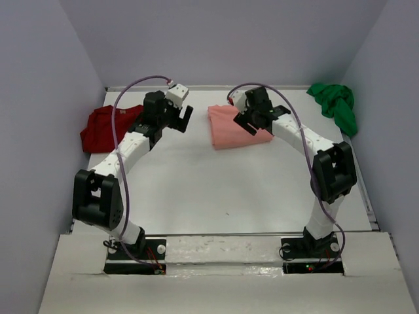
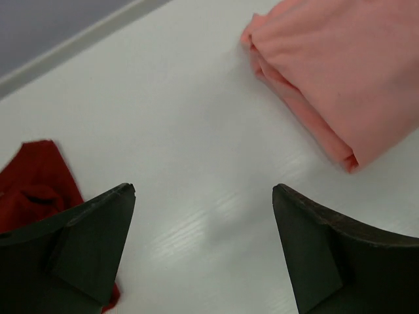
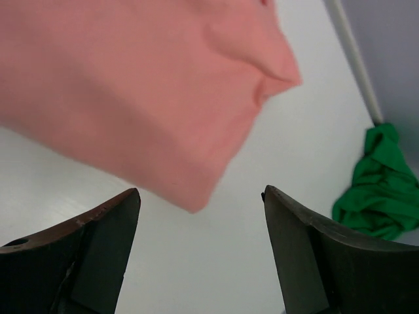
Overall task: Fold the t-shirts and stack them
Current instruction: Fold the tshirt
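I read the bench (image 1: 216, 190) as plain white, unpatterned. The salmon-pink t-shirt (image 1: 229, 127) is one solid colour; left of it the dark red t-shirt (image 1: 105, 127) is equally plain, and right of it the bright green t-shirt (image 1: 335, 104) too. My left pincer (image 2: 203, 190) and right pincer (image 3: 200, 193) are matte black, the arms (image 1: 131, 149) white with black joints, the walls (image 1: 216, 39) pale lilac-grey.

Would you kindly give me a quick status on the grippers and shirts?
Left gripper open, empty. Right gripper open, empty, over folded salmon-pink shirt. Dark red shirt, green shirt crumpled, unstacked. Nothing in the way.
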